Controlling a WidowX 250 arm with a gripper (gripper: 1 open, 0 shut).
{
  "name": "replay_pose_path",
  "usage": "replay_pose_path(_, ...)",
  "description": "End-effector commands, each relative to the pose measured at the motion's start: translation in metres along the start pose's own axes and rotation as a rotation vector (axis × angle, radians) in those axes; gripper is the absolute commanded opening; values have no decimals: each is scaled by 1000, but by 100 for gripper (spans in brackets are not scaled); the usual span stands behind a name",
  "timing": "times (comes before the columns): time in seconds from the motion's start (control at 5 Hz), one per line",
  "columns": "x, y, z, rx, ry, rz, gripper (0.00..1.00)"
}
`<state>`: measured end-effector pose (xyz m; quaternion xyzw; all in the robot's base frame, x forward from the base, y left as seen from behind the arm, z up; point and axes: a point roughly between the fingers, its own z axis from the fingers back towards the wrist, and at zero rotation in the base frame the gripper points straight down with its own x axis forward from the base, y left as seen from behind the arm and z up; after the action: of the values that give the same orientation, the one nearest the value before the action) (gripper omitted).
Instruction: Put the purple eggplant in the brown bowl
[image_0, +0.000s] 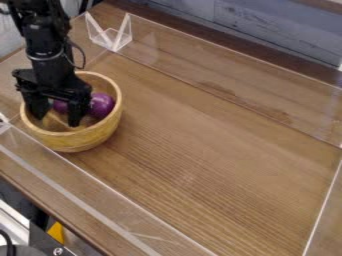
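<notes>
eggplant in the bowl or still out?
In. The purple eggplant lies inside the brown bowl, against its right inner wall. The gripper is above the bowl, jaws open, not holding it.

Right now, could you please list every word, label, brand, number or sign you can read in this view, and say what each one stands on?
None: no text can be read anywhere in this view.
The brown bowl, the purple eggplant inside it, the open gripper above the bowl and the wooden table carry no visible lettering.
A yellow and black patch at the bottom left edge is too small and blurred to tell whether it bears any marking.
</notes>
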<state>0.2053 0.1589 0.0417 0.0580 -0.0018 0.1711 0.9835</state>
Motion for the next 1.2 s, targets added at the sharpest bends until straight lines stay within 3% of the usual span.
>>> replay_pose_path(0.0, 14, 3, 23, 22, -46, 80, 0)
replay_pose_path(0.4, 17, 9, 4, 31, -43, 106, 0)
replay_pose_path(1.0, 8, 7, -22, 52, -44, 103, 0)
